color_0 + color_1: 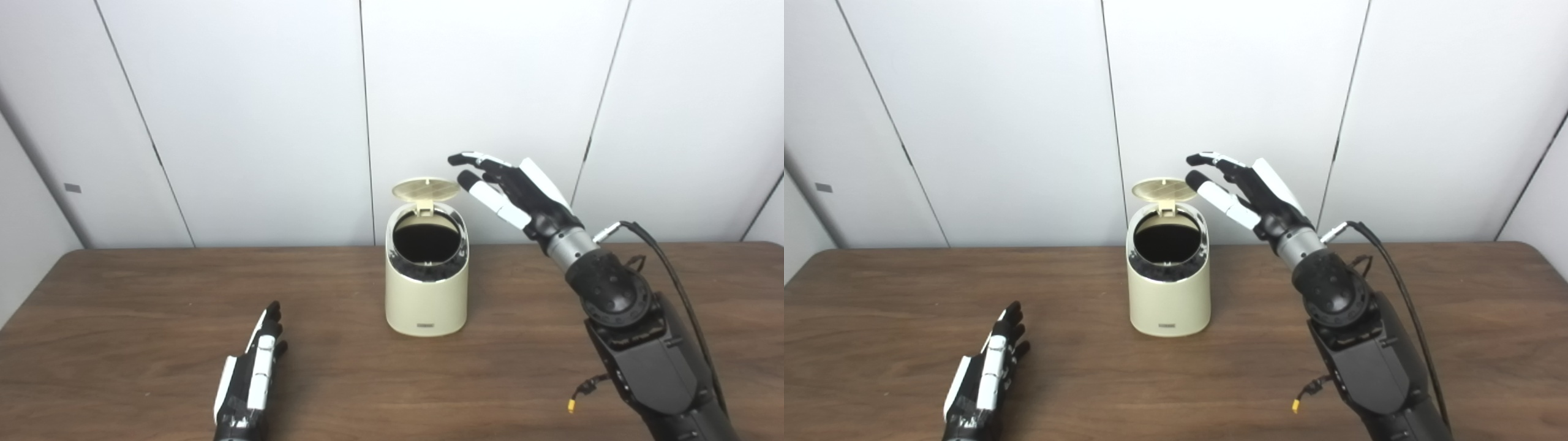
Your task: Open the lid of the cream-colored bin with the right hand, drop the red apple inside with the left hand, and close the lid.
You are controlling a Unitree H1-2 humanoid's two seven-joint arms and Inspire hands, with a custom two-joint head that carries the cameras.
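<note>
The cream-colored bin [426, 300] stands mid-table with its round lid [425, 189] tipped up at the back and its dark mouth showing. My right hand [514, 190] hovers open just right of the raised lid, fingertips close to the lid's edge, fingers apart and holding nothing. Low on the left, my left hand [254, 370] hovers above the table with straight fingers, open and empty. No red apple shows in either view; the bin's inside is too dark to read.
The brown wooden table [122, 318] ends at a white panelled wall [245, 122] close behind the bin. A black cable [667, 269] loops off my right forearm above the table's right side.
</note>
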